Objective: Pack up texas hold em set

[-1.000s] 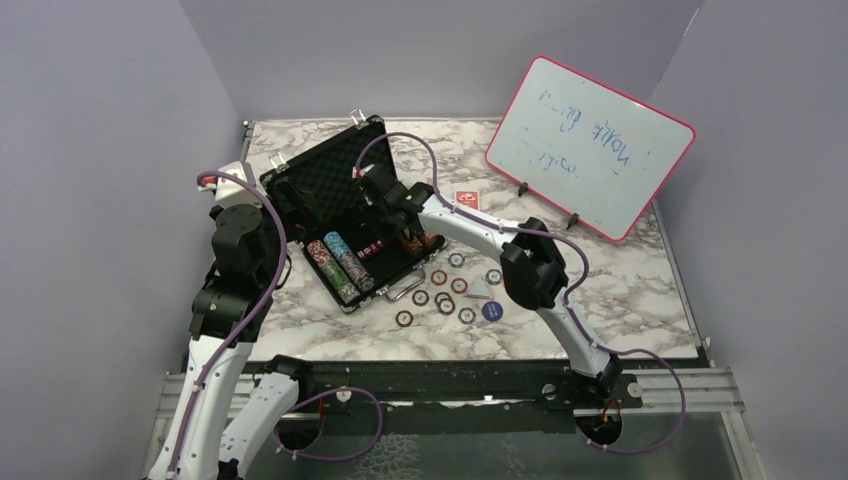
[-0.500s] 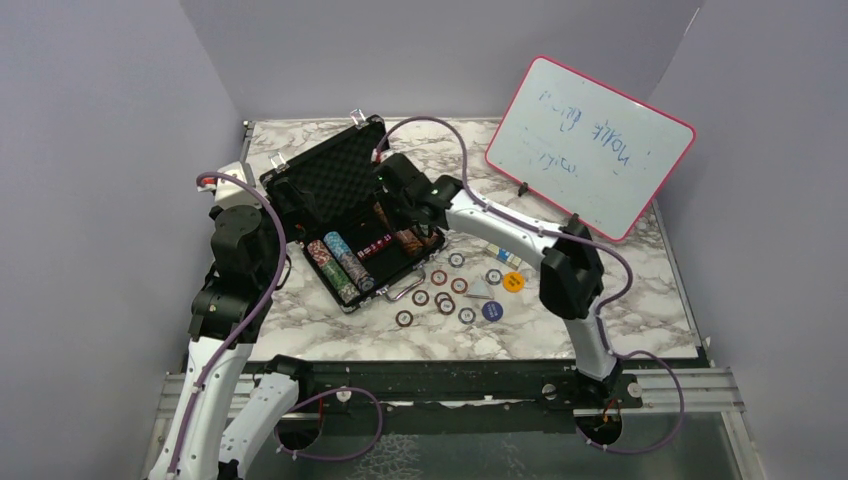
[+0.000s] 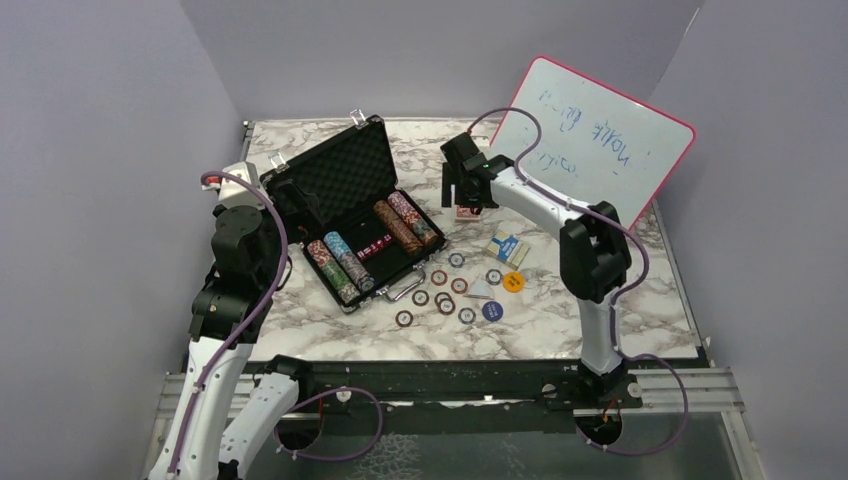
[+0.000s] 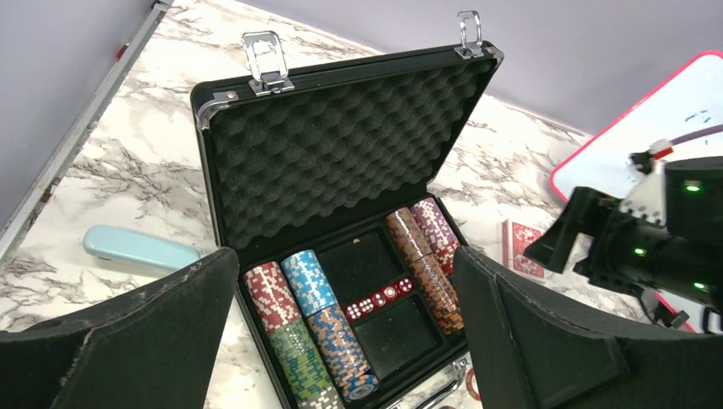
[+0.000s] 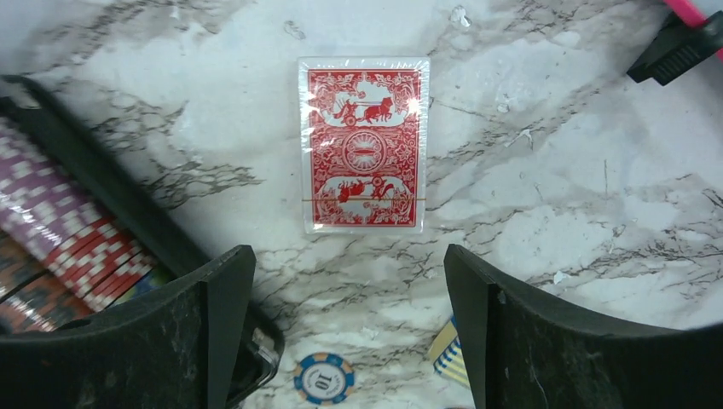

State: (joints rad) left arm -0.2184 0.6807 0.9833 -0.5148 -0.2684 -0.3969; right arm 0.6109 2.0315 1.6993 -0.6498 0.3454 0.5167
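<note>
Overhead and wrist views of a marbled bench (image 3: pixel 630 300). My right pincer (image 5: pixel 341 254) hangs over the red card deck (image 5: pixel 364 143) with its fingers spread, pinching nothing. The deck lies flat on the bench in a clear wrapper, near the right-hand wall of the briefcase (image 3: pixel 340 180) but not touching it. My left pincer (image 4: pixel 345 260) is also spread wide and holds nothing; it is poised at the case's left front, looking into it.

The briefcase stands open. Its egg-crate foam lid is tilted back, with two silver latches (image 4: pixel 266 61) on the top edge. The silver handle (image 3: pixel 405 291) is on the near edge. Inside, striped poker chips (image 4: pixel 303 328) stand on edge in rows, two rows at the left and two at the right. A line of red dice (image 4: pixel 379 298) lies in a middle slot between them.

On the bench to the right of the case:
- loose chips (image 3: pixel 440 292) scattered near the handle
- an orange round button (image 3: pixel 513 282)
- a blue round button (image 3: pixel 491 311)
- the blue card deck (image 3: pixel 508 247)

A chip marked 10 (image 5: pixel 324 377) lies near my right pincer's left finger. A light-blue oblong object (image 4: pixel 141 250) lies left of the case. The pink-framed whiteboard (image 3: pixel 590 140) stands propped at the far right.
</note>
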